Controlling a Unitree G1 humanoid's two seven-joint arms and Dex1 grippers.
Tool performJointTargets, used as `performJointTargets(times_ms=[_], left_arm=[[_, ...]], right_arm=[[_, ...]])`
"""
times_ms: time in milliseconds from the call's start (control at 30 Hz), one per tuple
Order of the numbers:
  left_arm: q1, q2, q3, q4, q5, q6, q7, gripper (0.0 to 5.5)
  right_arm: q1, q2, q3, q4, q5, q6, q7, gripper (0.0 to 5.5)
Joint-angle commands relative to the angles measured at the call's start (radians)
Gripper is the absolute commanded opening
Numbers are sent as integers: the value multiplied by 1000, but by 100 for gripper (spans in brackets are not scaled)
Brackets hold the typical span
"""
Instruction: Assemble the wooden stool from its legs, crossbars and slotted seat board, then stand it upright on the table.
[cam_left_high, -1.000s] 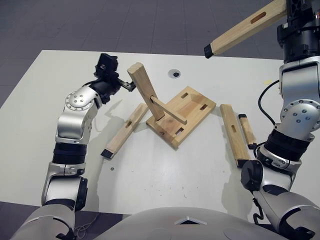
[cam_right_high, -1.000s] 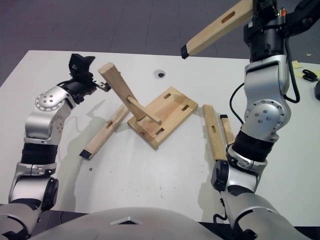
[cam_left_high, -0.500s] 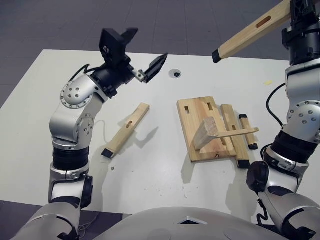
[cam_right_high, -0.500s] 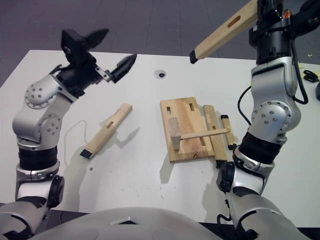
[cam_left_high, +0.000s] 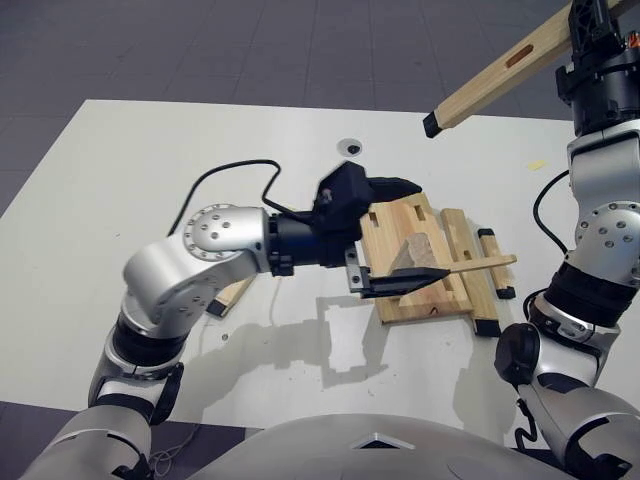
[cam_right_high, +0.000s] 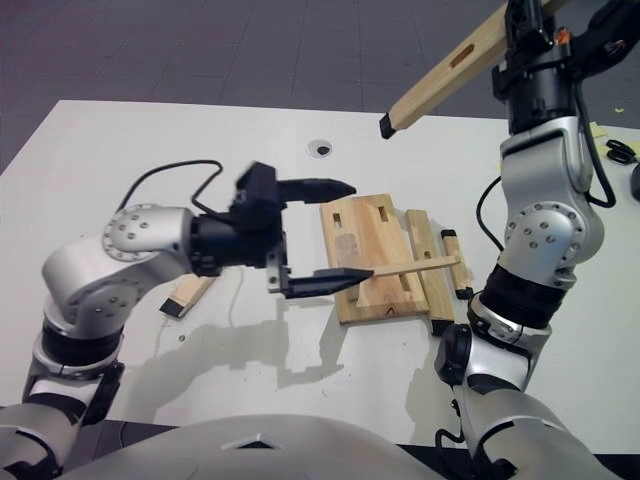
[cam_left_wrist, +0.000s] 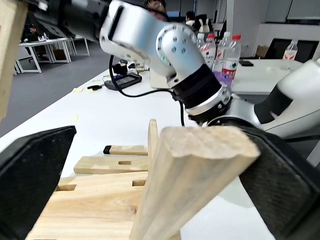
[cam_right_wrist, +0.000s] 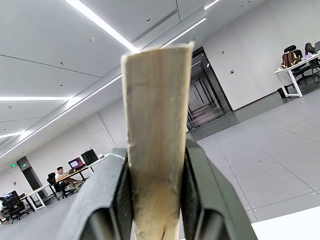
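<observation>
The white table (cam_left_high: 120, 180) carries every part but one, and nothing on it stands as a stool yet. The slotted seat board (cam_left_high: 432, 300) lies flat directly beneath the left pincer (cam_left_high: 433, 228), and the slots that show on it are empty. The right pincer (cam_right_wrist: 156, 155) is clamped tight on the raised leg (cam_left_high: 505, 68) and holds it high in the air, well apart from the left pincer, with its black-capped end pointing out over the far side of the table. The jointed leg (cam_left_high: 418, 252) stands in a slot of the board with a thin crossbar (cam_left_high: 485, 265) stuck into its side. The left pincer is spread wide with a finger (cam_left_wrist: 30, 175) on each side of that leg's cut end. I cannot tell whether the pads touch the wood, but they have no grip on it. Just beyond its fingertips the third leg (cam_left_high: 457, 230) lies along the board's edge, with a short black-tipped crossbar (cam_left_high: 492, 245) just beside it on the outer side. The fourth leg (cam_right_high: 188, 290) lies back behind the pincer, partly under the left forearm. By my reading only two joints are made. Left to do are the other crossbar joints, seating the other three legs in the board's slots, and turning the stool upright.
</observation>
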Motion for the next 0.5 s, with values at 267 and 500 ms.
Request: performJointTargets(times_ms=[267, 500], left_arm=[[38, 9, 9, 37, 27, -34, -91, 414], [50, 13, -19, 43, 71, -47, -112, 296]], right_arm=[[-4, 7, 1, -7, -34, 5, 4, 104], [5, 16, -3, -9, -38, 6, 0, 104]])
